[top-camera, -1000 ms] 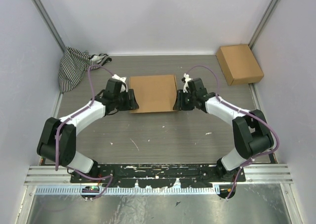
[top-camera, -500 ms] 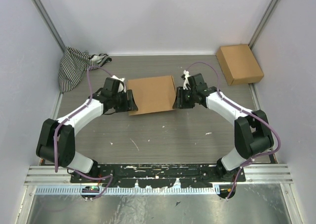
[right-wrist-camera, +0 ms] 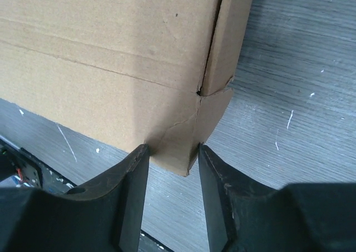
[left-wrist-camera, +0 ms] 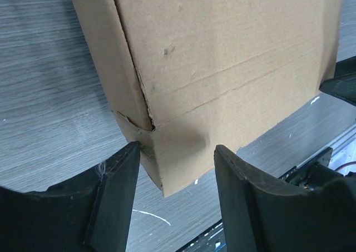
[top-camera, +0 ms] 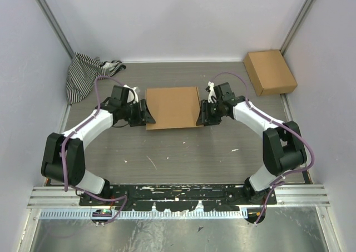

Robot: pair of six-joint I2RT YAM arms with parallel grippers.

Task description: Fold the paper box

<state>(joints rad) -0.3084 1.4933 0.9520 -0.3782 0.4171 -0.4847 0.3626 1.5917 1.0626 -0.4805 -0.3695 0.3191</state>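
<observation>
The paper box (top-camera: 173,106) lies closed as a shallow brown rectangle on the grey table, between both arms. My left gripper (top-camera: 146,115) sits at its near left corner. In the left wrist view the box (left-wrist-camera: 222,52) has that corner between the wide-spread fingers of the left gripper (left-wrist-camera: 178,152); the left finger (left-wrist-camera: 119,179) brushes the corner and the other stands apart. My right gripper (top-camera: 201,117) is at the near right corner. In the right wrist view the right gripper (right-wrist-camera: 171,152) pinches that creased corner of the box (right-wrist-camera: 111,57), both fingers touching cardboard.
A smaller ready-made brown box (top-camera: 270,72) rests at the back right by the wall. A black-and-white striped cloth (top-camera: 83,74) is bunched in the back left corner. Walls close in the table on three sides; a metal rail (top-camera: 178,196) runs along the near edge.
The left wrist has stayed by the box's near left corner. The box tilted slightly, then squared up again. The right gripper has stayed at its corner.
</observation>
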